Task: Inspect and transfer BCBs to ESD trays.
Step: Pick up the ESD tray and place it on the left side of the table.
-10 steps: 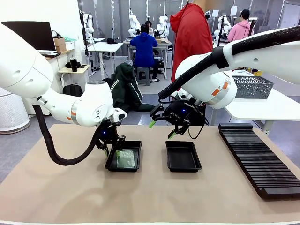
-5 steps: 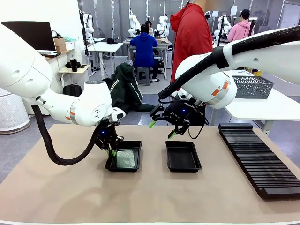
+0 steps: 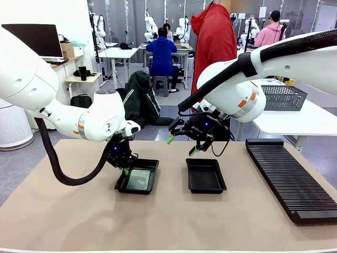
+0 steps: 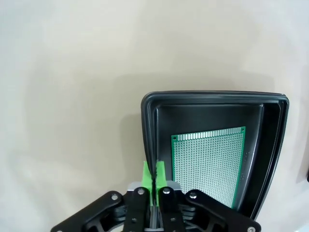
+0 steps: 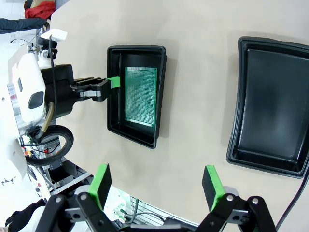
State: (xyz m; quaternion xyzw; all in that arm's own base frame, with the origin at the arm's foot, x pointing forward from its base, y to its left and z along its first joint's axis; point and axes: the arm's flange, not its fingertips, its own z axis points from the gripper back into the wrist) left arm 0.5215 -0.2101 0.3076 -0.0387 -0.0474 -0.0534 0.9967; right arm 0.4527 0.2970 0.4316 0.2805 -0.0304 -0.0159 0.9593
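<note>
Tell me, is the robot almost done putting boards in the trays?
About halfway, it seems. Done: one board lies flat in the left tray. In hand: the left gripper is shut on that tray's rim, not on the board. Left: the right tray has no board yet, and the right gripper hangs open above it, holding nothing.

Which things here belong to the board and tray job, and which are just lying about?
Job: board, left tray holding it, empty right tray, left hand shut on that tray's rim, open right hand, ribbed black rack.
Lying about: mesh basket.
</note>
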